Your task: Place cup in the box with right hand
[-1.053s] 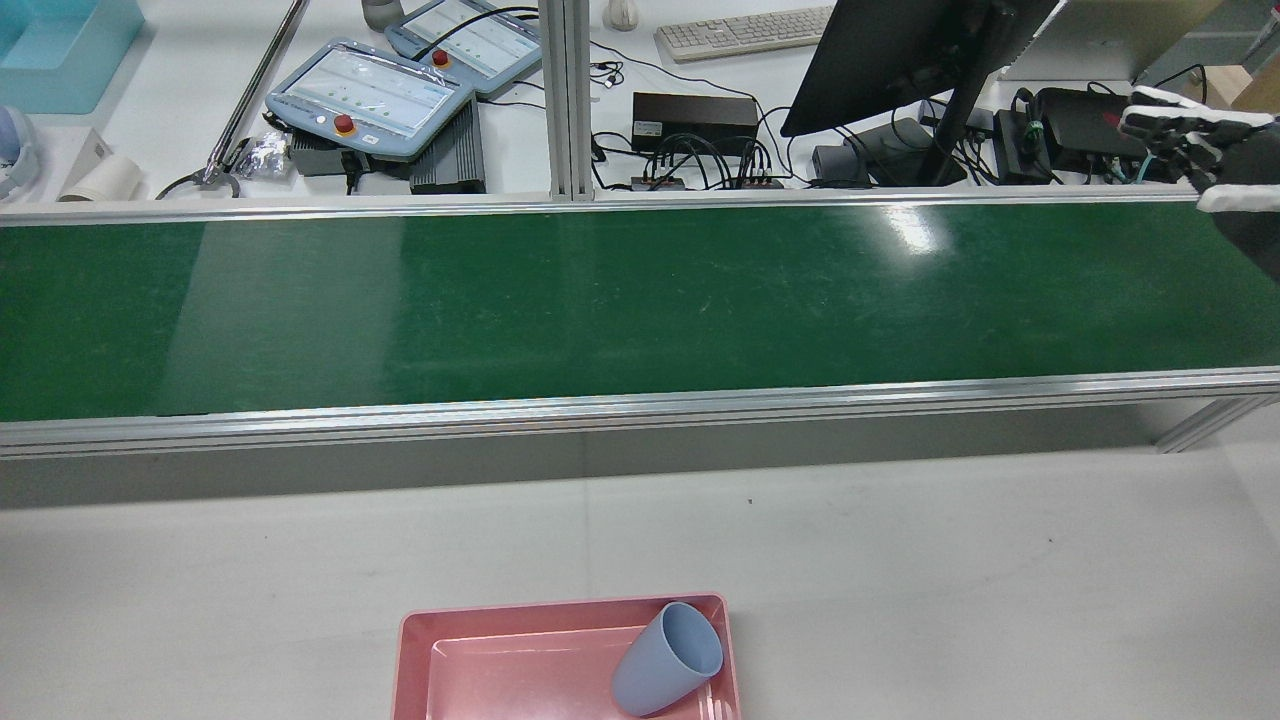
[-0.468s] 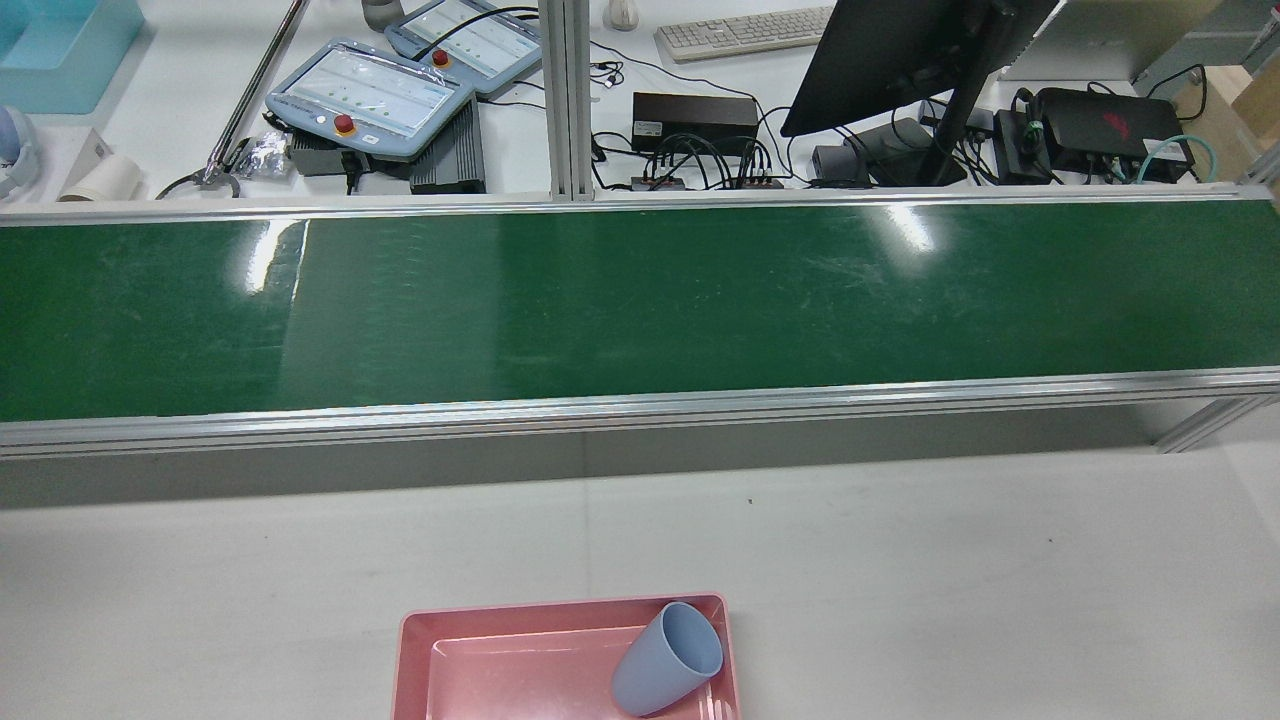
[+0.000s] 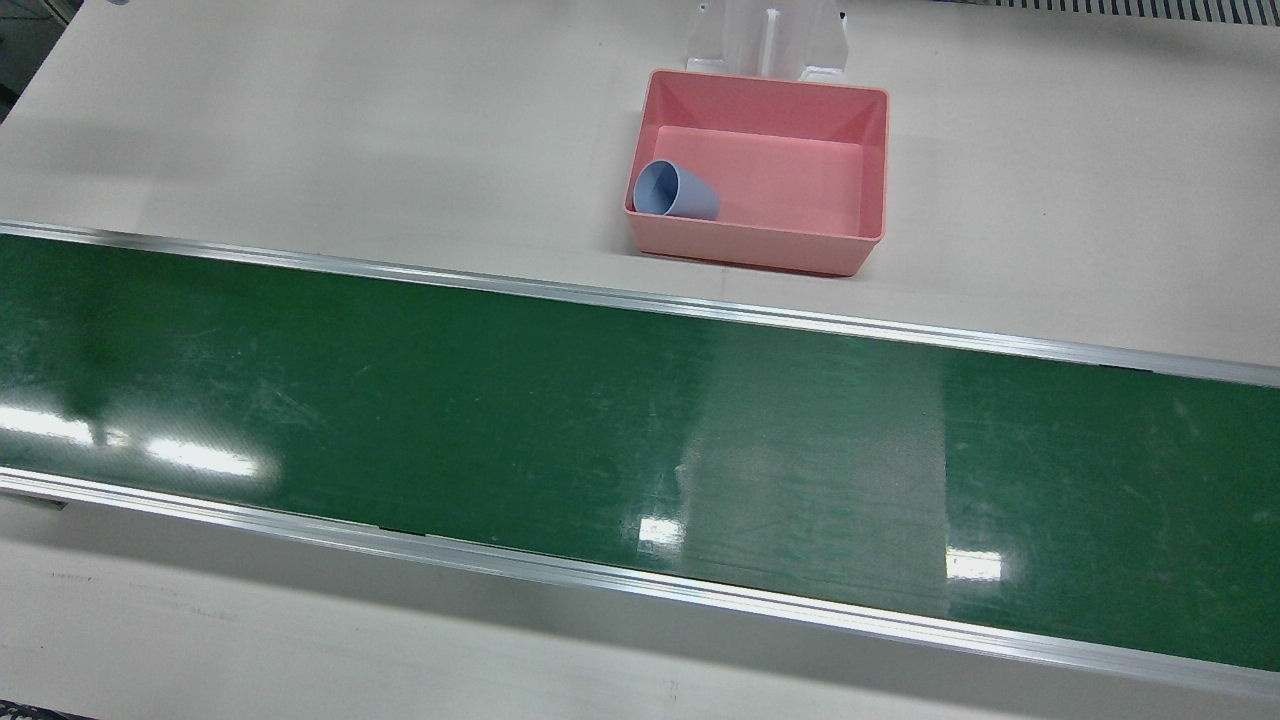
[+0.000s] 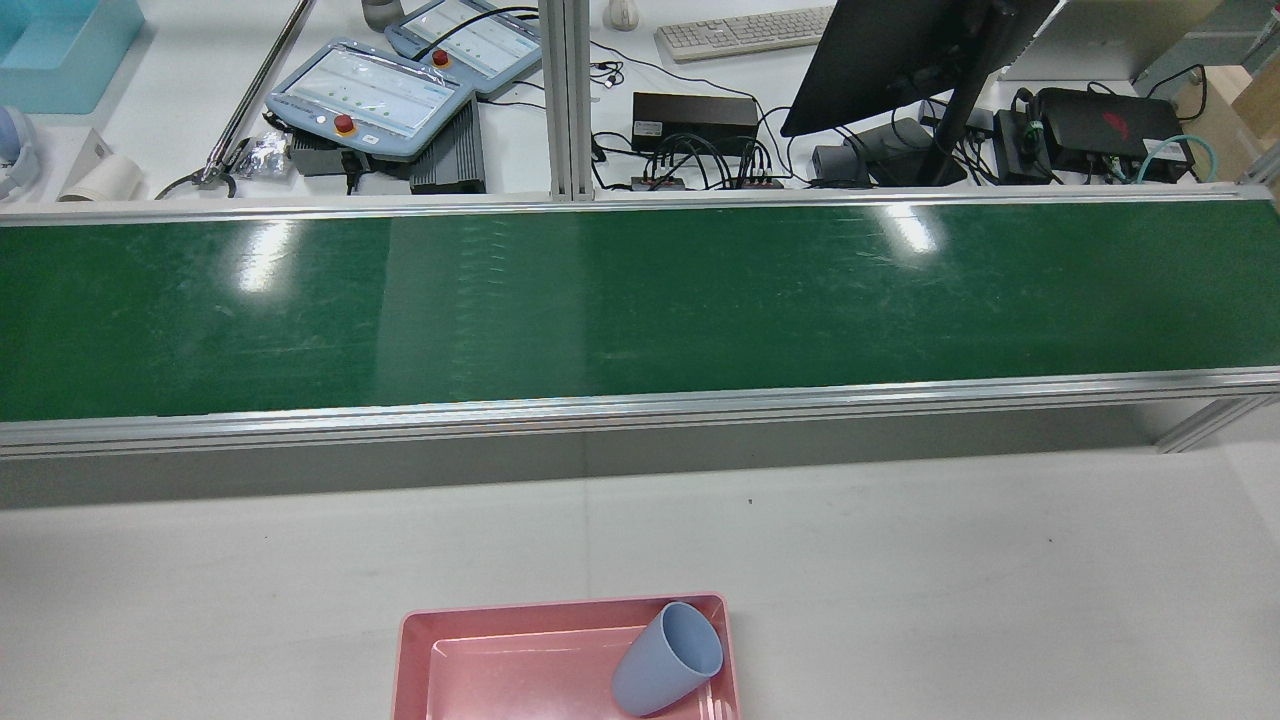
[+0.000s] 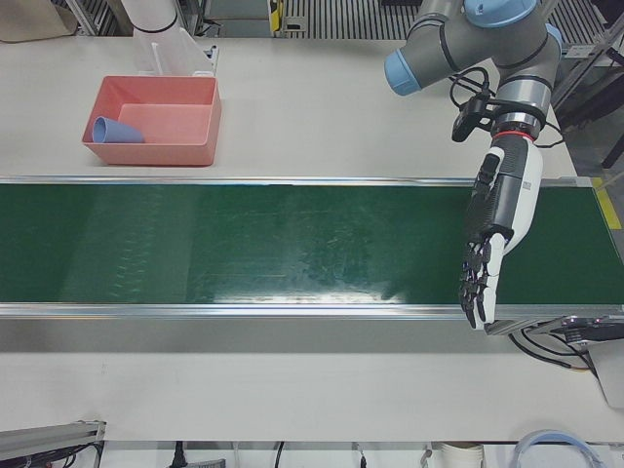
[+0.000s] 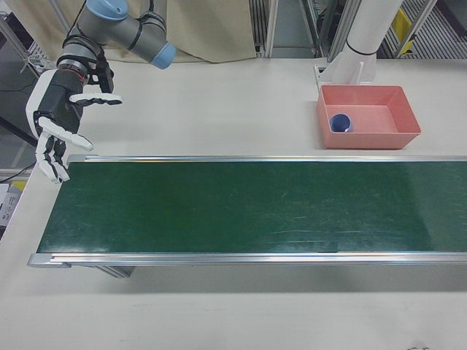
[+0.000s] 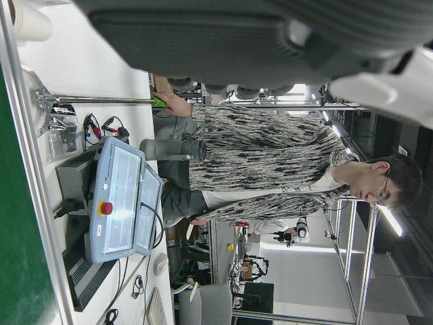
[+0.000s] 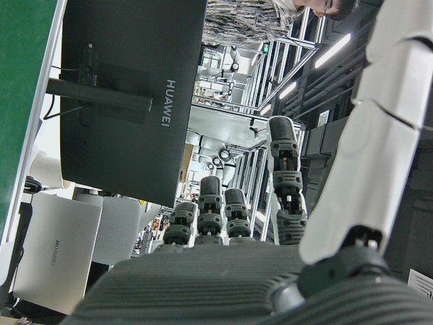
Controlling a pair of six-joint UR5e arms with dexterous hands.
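Note:
A blue-grey cup [image 3: 675, 191] lies on its side inside the pink box [image 3: 858, 238], against the box's end wall; it also shows in the rear view [image 4: 666, 659], the left-front view [image 5: 115, 131] and the right-front view [image 6: 339, 122]. My right hand [image 6: 62, 131] is open and empty at the far end of the green belt, well away from the box [image 6: 408, 137]. My left hand [image 5: 492, 239] is open and empty, hanging over the other end of the belt.
The green conveyor belt [image 3: 560, 440] runs the length of the table between aluminium rails. Behind it in the rear view stand teach pendants [image 4: 370, 95], a monitor [image 4: 900, 55] and cables. A white pedestal [image 6: 365, 36] stands behind the box.
My right hand, seen at the rear view's right edge a second ago, has left that view. The cup and box have not moved.

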